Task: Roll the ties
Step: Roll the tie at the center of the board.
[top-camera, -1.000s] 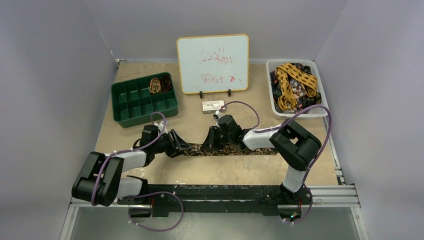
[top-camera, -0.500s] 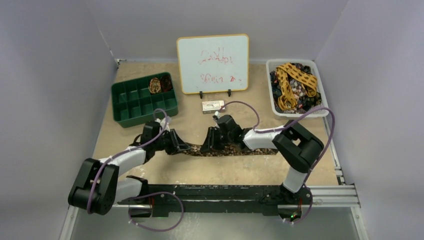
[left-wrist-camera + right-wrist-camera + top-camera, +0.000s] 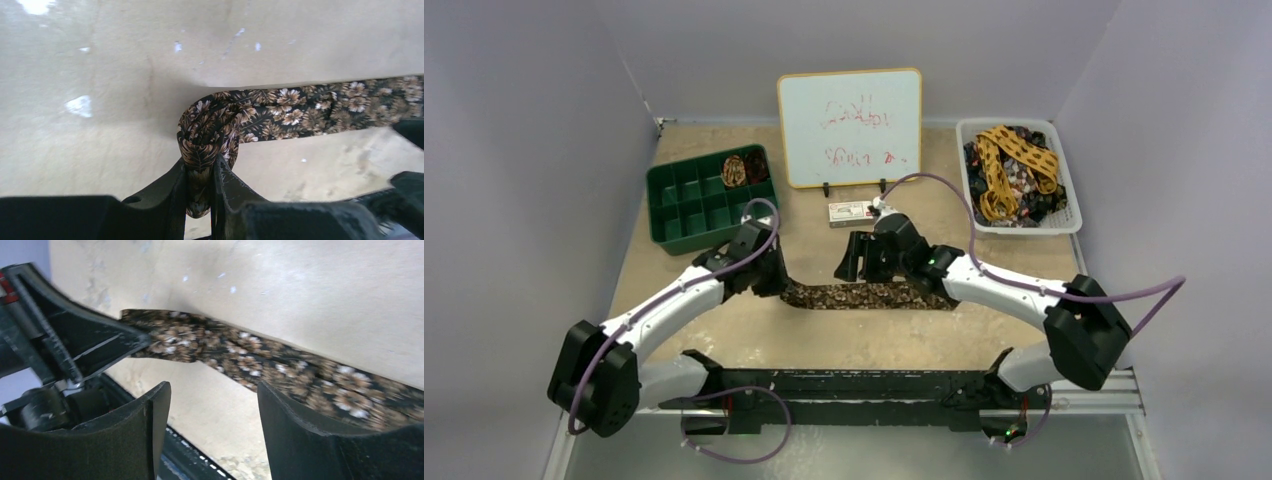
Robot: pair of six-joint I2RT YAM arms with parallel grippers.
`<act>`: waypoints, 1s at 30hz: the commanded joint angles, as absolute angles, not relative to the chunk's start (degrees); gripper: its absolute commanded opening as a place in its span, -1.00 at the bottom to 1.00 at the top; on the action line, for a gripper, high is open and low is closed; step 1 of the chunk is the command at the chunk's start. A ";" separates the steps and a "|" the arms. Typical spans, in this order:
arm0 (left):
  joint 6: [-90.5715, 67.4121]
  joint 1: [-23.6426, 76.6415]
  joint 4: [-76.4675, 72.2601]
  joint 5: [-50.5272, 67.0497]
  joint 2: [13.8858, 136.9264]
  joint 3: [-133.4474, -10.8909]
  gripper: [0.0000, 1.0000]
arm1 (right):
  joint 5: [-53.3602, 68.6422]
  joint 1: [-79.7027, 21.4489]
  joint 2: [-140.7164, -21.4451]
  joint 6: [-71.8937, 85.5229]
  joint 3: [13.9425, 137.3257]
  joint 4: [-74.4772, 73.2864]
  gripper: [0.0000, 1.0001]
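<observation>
A brown leaf-print tie [image 3: 869, 296] lies flat across the middle of the table. Its left end is wound into a small coil [image 3: 210, 127]. My left gripper [image 3: 200, 170] is shut on that coil, and the fabric shows pinched between the two fingers. From above, the left gripper [image 3: 769, 280] sits at the tie's left end. My right gripper [image 3: 859, 262] hovers just behind the tie's middle. In the right wrist view the right gripper [image 3: 212, 390] is open with nothing between its fingers. There the tie [image 3: 250, 357] runs past beyond the fingertips.
A green compartment tray [image 3: 694, 215] at back left holds two coiled ties [image 3: 742, 168]. A whiteboard [image 3: 849, 125] stands at the back, with a small box [image 3: 849, 211] in front of it. A white basket [image 3: 1024, 227] at back right holds loose ties, one of them mustard [image 3: 1014, 160].
My right gripper has opened, let go of the tie and drawn back from it. My left gripper has shut on the coiled end, and that gripper has risen a little.
</observation>
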State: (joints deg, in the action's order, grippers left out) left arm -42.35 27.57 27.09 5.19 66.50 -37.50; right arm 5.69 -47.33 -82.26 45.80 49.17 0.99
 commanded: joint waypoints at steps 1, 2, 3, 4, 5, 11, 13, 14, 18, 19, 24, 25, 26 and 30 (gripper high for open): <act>-41.37 32.19 39.82 -10.66 68.95 -45.27 -1.00 | -3.64 -46.59 -79.06 44.35 49.16 -5.77 0.36; -41.27 33.39 41.57 -13.22 70.04 -46.65 -1.00 | -4.41 -46.46 -78.76 44.45 48.95 -6.31 0.38; -41.15 34.75 43.04 -16.20 71.28 -47.95 -1.00 | -5.13 -46.18 -78.61 44.61 48.87 -6.97 0.39; -41.13 35.81 44.43 -18.15 72.50 -49.48 -1.00 | -5.78 -46.16 -78.49 44.83 48.81 -7.75 0.40; -41.13 36.85 45.71 -19.90 73.72 -50.14 -1.00 | -6.28 -46.06 -78.49 45.02 48.74 -7.96 0.41; -44.19 44.79 52.18 -30.57 80.53 -57.19 -1.00 | -8.08 -45.55 -78.77 46.89 47.75 -9.05 0.44; -45.70 47.56 54.57 -33.69 83.83 -59.22 -1.00 | -8.50 -45.27 -78.54 47.81 47.03 -8.76 0.45; -46.45 48.21 55.13 -34.37 84.63 -60.19 -1.00 | -8.59 -45.18 -78.50 48.22 46.80 -8.64 0.46; -48.85 52.24 57.37 -37.03 89.80 -63.31 -1.00 | -8.95 -44.47 -78.32 49.54 45.35 -8.40 0.49; -49.13 53.03 57.49 -37.25 90.70 -64.04 -1.00 | -8.93 -44.21 -78.26 49.91 44.96 -8.24 0.50; -50.33 55.24 57.05 -36.56 94.38 -66.60 -1.00 | -8.00 -42.55 -77.92 51.37 42.85 -7.09 0.55; -50.36 55.42 56.53 -36.13 94.92 -66.93 -1.00 | -7.56 -42.23 -77.83 51.68 42.36 -6.66 0.56; -50.34 55.57 56.02 -35.64 95.30 -67.28 -0.97 | -6.91 -41.86 -77.87 51.89 41.90 -6.27 0.58; -49.51 55.68 51.58 -31.99 95.73 -67.05 -0.82 | -4.88 -40.71 -78.10 52.68 40.28 -4.51 0.62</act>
